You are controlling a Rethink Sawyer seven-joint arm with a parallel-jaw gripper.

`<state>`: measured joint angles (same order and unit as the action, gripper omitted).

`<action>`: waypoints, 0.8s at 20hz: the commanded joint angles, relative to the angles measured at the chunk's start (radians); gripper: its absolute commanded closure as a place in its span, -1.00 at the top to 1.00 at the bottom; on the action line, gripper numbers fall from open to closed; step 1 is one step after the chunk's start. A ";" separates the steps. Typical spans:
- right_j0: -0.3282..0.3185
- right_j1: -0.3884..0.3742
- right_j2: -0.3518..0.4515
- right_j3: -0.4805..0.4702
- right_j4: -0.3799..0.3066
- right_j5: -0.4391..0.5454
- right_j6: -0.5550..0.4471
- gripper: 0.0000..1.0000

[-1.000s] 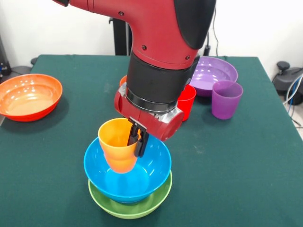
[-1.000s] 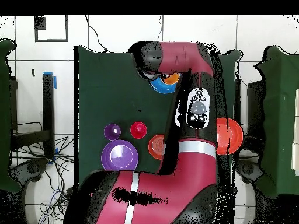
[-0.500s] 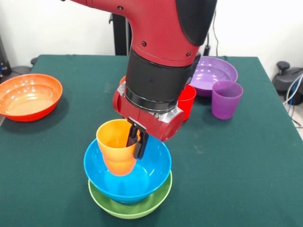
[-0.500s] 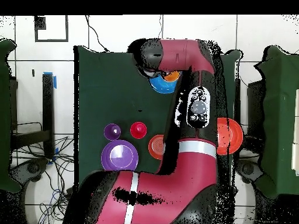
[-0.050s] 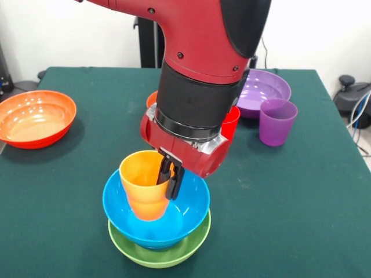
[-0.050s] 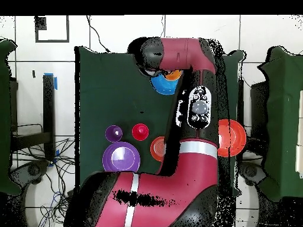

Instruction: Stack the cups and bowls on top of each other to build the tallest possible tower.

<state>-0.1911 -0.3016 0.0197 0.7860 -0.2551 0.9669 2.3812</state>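
My gripper (image 5: pixel 171 186) is shut on the rim of the orange cup (image 5: pixel 143 186), one finger inside the cup and one outside. The cup hangs upright with its base down inside the light blue bowl (image 5: pixel 184 215). That bowl is nested in the lime green bowl (image 5: pixel 174 253) near the table's front edge. In the overhead view the arm covers most of this pile; only part of the blue bowl (image 6: pixel 163 86) and the orange cup (image 6: pixel 174 75) show. I cannot tell whether the cup's base touches the bowl.
A wide orange-red bowl (image 5: pixel 35 119) sits at the far left. A purple bowl (image 5: pixel 264 87), a purple cup (image 5: pixel 277 121) and a red cup (image 5: pixel 231 120) stand at the back right. A small orange bowl (image 5: pixel 152 99) peeks out behind the arm.
The gripper has shifted a little with the orange cup, keeping it inside the light blue bowl. The other bowls and cups have not moved.
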 commanded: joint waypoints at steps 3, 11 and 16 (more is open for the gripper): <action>0.037 0.051 0.066 -0.035 -0.010 0.061 -0.080 -1.00; 0.037 0.051 0.063 -0.028 -0.002 0.066 -0.078 -1.00; 0.037 0.045 0.063 -0.022 0.001 0.088 -0.091 -1.00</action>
<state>-0.1735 -0.2968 0.0197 0.7574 -0.2524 0.9671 2.3812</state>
